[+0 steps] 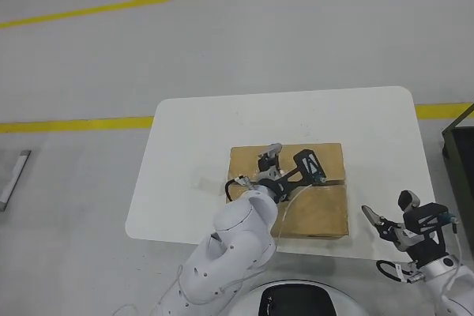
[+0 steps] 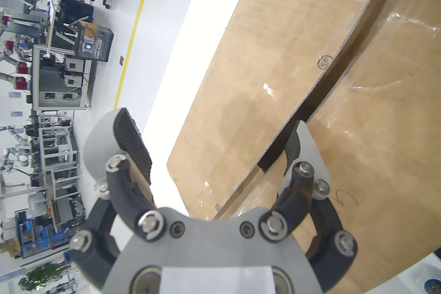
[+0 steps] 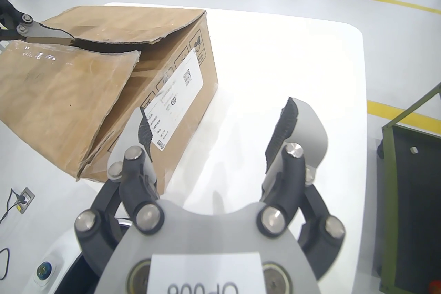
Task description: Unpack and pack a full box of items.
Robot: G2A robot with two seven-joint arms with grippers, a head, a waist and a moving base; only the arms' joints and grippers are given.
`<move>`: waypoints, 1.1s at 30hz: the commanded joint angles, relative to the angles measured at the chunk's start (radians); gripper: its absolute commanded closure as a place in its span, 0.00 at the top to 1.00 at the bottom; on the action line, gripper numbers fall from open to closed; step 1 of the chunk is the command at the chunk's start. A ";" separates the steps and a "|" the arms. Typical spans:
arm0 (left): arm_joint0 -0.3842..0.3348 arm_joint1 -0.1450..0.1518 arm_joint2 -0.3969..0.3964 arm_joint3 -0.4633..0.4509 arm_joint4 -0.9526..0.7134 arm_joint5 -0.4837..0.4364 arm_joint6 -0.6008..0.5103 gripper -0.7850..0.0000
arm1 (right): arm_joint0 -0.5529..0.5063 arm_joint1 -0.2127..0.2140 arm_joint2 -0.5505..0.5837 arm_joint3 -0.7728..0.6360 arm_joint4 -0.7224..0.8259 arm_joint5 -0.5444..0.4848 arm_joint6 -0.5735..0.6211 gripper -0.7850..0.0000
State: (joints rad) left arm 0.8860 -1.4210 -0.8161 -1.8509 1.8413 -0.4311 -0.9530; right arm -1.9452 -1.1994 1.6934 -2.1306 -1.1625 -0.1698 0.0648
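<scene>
Left gripper point(image 2: 210, 123) spread wide, one finger in the box point(image 1: 316, 213) seam under the far flap point(image 2: 275, 33). Flap could slip off or tear on lifting. Right gripper point(image 3: 217, 109) wide, empty.

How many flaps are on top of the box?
2. The far flap is slightly raised, and the open left gripper straddles its end. The near flap lies on the robot's side of the seam. Smaller flaps underneath may be hidden.
</scene>
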 commanded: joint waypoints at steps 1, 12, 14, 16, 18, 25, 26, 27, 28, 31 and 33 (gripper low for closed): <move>0.000 -0.002 0.004 0.007 0.009 -0.003 0.002 1.00 | 0.001 0.000 0.000 0.001 0.000 -0.001 0.000 0.90; -0.030 -0.017 0.023 0.072 0.111 0.017 0.036 1.00 | -0.002 -0.002 0.001 0.002 -0.003 0.003 0.005 0.87; -0.037 -0.021 0.022 0.082 0.130 0.041 0.056 1.00 | -0.002 -0.003 0.001 0.002 -0.003 0.002 0.005 0.88; -0.046 -0.026 0.021 0.088 0.155 0.072 0.070 1.00 | -0.002 -0.003 0.002 0.002 -0.001 0.002 0.004 0.89; -0.051 -0.031 0.020 0.094 0.169 0.108 0.087 1.00 | -0.002 -0.004 0.003 0.001 -0.002 0.004 0.003 0.88; -0.120 -0.062 0.021 0.160 0.210 0.264 0.131 1.00 | 0.001 -0.005 0.004 -0.003 0.002 0.000 0.005 0.90; -0.137 -0.068 0.025 0.175 0.225 0.292 0.137 1.00 | 0.003 -0.005 0.003 -0.004 0.002 -0.002 0.005 0.89; -0.151 -0.074 0.032 0.196 0.239 0.316 0.143 1.00 | 0.004 -0.005 0.003 -0.004 0.001 -0.001 0.006 0.89; -0.168 -0.081 0.039 0.215 0.253 0.348 0.147 1.00 | 0.005 -0.005 0.002 -0.004 -0.001 -0.002 0.006 0.89; -0.222 -0.104 0.069 0.286 0.307 0.430 0.174 1.00 | 0.008 -0.006 0.000 -0.003 -0.003 -0.004 0.007 0.88; -0.250 -0.120 0.089 0.344 0.325 0.476 0.182 1.00 | 0.010 -0.006 0.000 -0.002 -0.003 -0.004 0.008 0.88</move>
State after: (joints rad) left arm 0.6477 -1.5348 -0.7361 -1.5362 2.1571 0.0253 -0.7717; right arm -1.9362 -1.2051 1.6934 -2.1333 -1.1657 -0.1741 0.0727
